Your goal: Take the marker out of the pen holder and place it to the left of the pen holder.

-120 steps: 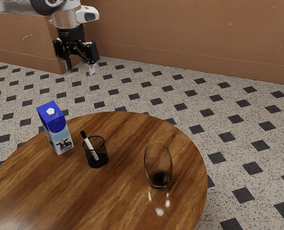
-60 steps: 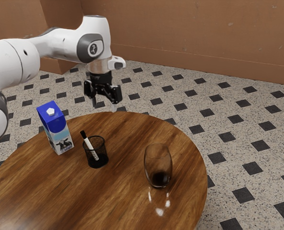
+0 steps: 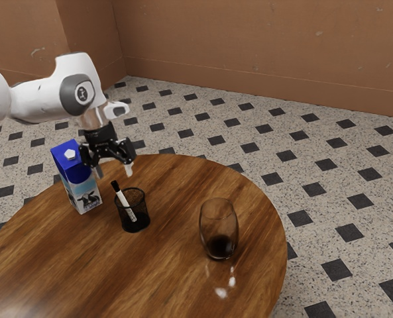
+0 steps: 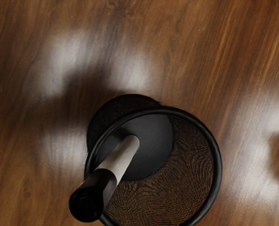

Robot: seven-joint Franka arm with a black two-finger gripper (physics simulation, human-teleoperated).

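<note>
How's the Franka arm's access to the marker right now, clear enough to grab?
Likely yes: the claw hangs open above the marker, whose capped end sticks out past the pen holder's rim, with nothing visible between.

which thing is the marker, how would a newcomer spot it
On the round wooden table, find the black mesh pen holder between the milk carton and the glass. The marker leans inside it: a slim white stick, black cap up.

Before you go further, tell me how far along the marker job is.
The approach looks nearly done: the open pincer hangs above the pen holder. Nothing is in hand; its fingers stand apart, empty. The marker leans inside the holder, so gripping it, lifting it out and placing it to the holder's left all remain.
</note>
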